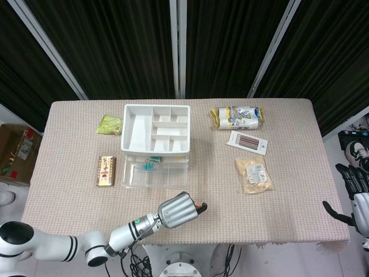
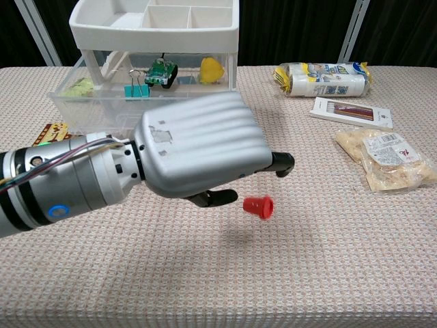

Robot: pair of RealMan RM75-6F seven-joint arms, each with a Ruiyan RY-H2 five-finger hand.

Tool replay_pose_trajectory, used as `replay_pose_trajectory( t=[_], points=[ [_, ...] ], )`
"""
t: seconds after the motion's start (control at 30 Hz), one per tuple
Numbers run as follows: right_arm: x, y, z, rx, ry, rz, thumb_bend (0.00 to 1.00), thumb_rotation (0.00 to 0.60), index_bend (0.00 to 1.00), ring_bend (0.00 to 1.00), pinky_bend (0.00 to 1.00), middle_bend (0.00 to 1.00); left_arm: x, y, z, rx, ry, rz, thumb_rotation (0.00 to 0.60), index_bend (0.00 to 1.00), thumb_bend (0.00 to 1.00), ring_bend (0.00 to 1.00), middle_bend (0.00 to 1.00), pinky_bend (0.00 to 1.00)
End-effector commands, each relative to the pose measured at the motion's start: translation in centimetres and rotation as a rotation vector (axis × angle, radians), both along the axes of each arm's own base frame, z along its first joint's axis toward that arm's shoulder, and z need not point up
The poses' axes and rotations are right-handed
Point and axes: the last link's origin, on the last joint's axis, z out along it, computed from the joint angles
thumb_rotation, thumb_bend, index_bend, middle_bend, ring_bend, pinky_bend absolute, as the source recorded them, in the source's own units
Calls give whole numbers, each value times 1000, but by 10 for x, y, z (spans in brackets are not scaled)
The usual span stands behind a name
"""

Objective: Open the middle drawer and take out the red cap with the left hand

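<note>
The small red cap (image 2: 259, 206) is just in front of my left hand's (image 2: 198, 156) dark fingertips (image 2: 213, 198), apart from them, over the table's front middle with a shadow beneath it. The thumb and fingers are spread away from it. In the head view the cap (image 1: 202, 206) peeks out beside the left hand (image 1: 177, 210). The clear drawer unit (image 1: 154, 151) stands behind, its middle drawer (image 2: 102, 109) pulled out, holding a binder clip, a green toy car and a yellow piece. My right hand (image 1: 357, 190) hangs beyond the table's right edge, fingers apart and empty.
A small red and yellow box (image 1: 106, 171) lies left of the drawers, a green packet (image 1: 109, 124) behind it. At the right lie a tissue pack (image 2: 322, 77), a flat pencil box (image 2: 351, 113) and a snack bag (image 2: 388, 158).
</note>
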Motion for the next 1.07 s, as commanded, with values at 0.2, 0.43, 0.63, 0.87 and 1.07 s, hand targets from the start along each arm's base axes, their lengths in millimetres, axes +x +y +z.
replay_pose_trajectory(
  t=[0.2,0.43,0.63,0.87,1.07],
  points=[
    [1,-1,1,-1,-4,6,173,600,0,0,42,90,4,7,62,73,-258,72,600,191,163,837,737,1000],
    [0,-3,1,6,-9,14,173,600,0,0,42,90,-53,24,168,246,-634,368,600,267,147,742,675,996],
    [1,-6,0,33,-11,33,174,600,0,0,42,90,-148,24,220,356,-632,756,600,288,110,510,514,636],
    [1,-12,-7,54,-14,39,173,600,0,0,42,81,-255,-7,234,407,-601,1104,600,276,98,254,278,244],
    [3,-15,-18,67,-24,35,174,600,0,0,42,81,-286,-52,222,416,-594,1165,600,267,99,252,277,242]
  ],
)
